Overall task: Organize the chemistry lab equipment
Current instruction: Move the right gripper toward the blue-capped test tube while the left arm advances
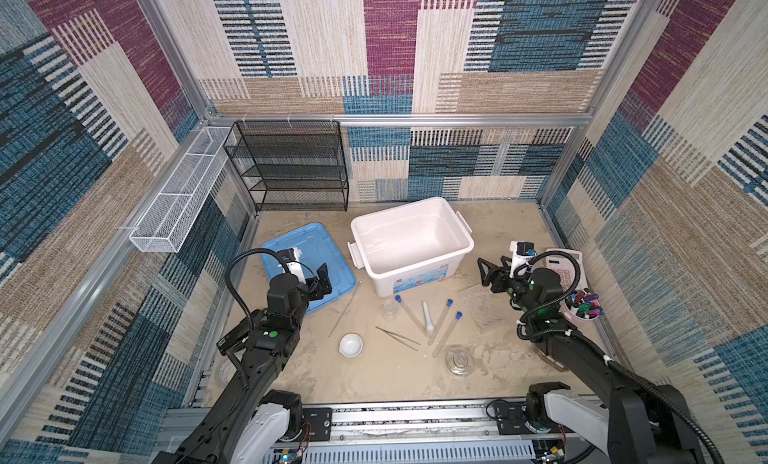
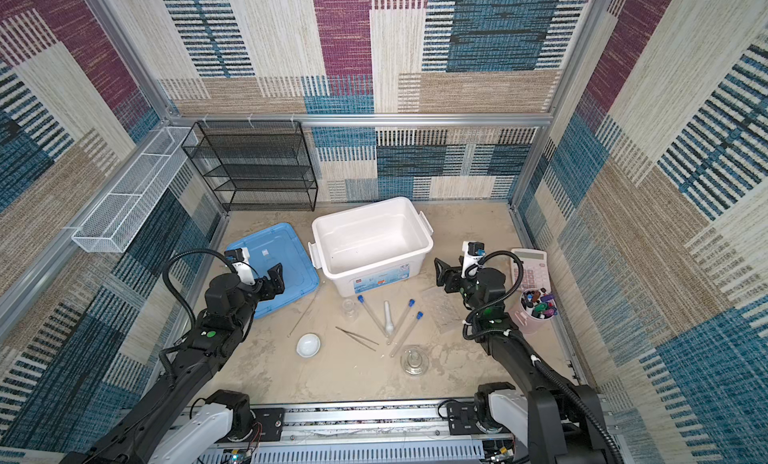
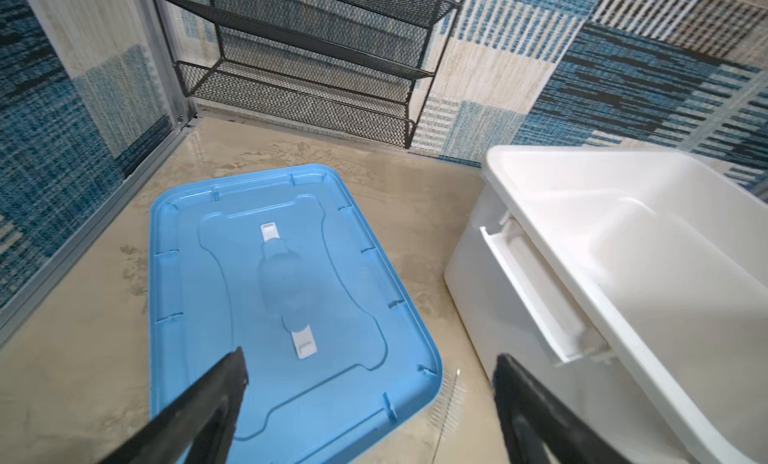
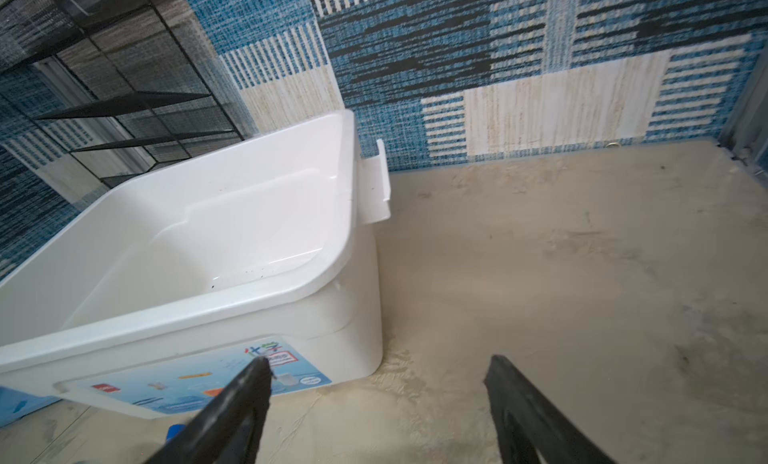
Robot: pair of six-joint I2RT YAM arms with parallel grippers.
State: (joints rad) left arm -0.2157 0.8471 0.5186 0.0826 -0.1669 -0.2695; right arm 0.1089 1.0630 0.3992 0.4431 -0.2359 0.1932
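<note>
Three clear blue-capped tubes (image 1: 411,316) (image 1: 441,321) (image 1: 448,334) and a white pestle (image 1: 428,316) lie on the floor in front of the white bin (image 1: 411,271). Nearby are a small white bowl (image 1: 351,345), metal tweezers (image 1: 397,337), a thin rod (image 1: 343,312), a clear welled tray (image 1: 484,308) and two small glass dishes (image 1: 389,309) (image 1: 459,360). My left gripper (image 1: 322,279) (image 3: 370,354) hovers open and empty over the blue lid (image 3: 270,275). To the right of the bin, my right gripper (image 1: 488,271) (image 4: 377,360) is open and empty.
A pink calculator (image 1: 567,266) and a pink cup of markers (image 1: 584,310) sit by the right wall. A black mesh shelf (image 1: 291,167) stands at the back left, with a white wire basket (image 1: 183,196) along the left wall.
</note>
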